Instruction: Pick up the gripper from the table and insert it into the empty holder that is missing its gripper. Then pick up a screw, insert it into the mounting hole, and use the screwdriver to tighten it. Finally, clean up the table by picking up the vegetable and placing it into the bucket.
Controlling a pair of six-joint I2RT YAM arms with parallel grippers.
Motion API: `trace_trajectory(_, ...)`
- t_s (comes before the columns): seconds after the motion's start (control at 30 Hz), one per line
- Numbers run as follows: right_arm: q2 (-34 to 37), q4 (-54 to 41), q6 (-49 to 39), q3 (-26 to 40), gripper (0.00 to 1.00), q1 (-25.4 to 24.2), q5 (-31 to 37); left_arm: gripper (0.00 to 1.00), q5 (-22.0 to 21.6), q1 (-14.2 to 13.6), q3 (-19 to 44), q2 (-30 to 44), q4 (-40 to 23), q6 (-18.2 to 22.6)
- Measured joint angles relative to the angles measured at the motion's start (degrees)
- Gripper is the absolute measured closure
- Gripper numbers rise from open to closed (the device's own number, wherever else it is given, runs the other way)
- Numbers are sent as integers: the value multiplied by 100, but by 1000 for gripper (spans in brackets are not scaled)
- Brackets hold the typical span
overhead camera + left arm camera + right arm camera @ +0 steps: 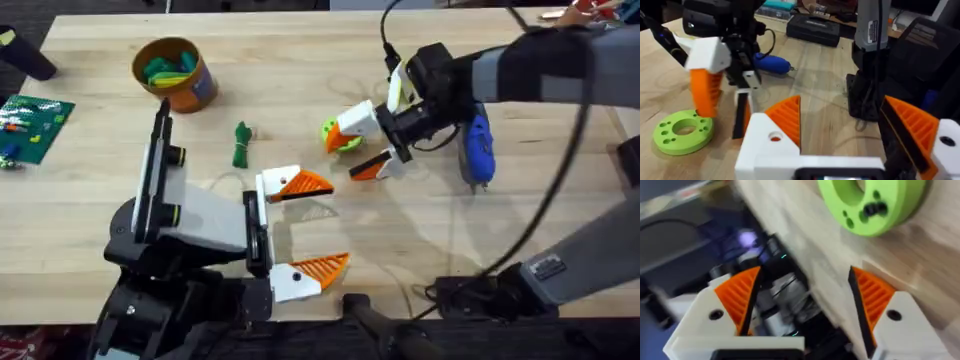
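My right gripper [350, 155] hangs open just above the table, beside a lime-green round piece [340, 133]. Both of its orange ribbed fingers [739, 296] sit in white holder blocks [905, 325]. The left wrist view shows that same gripper [725, 100] over the lime piece [682, 131]. The blue screwdriver [478, 148] lies to the right of it, under the right arm. The dark green vegetable [242, 145] lies left of centre. The orange bucket [190, 90] stands at the far left with green pieces inside. My left gripper [338, 224] is open and empty near the front. A screw is in the lime piece.
A green board [32, 125] lies at the table's left edge. Cables trail from the right arm over the right half of the table. A black case [815, 29] sits beyond the table. The right arm's base [870, 60] stands near the front edge.
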Motion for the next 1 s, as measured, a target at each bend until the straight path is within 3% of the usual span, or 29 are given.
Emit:
trace_trajectory(0.3,-1287,-267,-589,49,5,57,1987,16,2,0,-2,0,0,0)
trace_trajectory(0.63,-1437,-167,-1295,213,6,130,3259,16,2,0,-2,2,0,0)
trace_trajectory(0.77,-1437,-154,-1398,219,6,495,3937,16,2,0,-2,2,0,0)
trace_trajectory(1.0,-1437,276,-1480,229,6,1555,5475,16,2,0,-2,0,0,0)
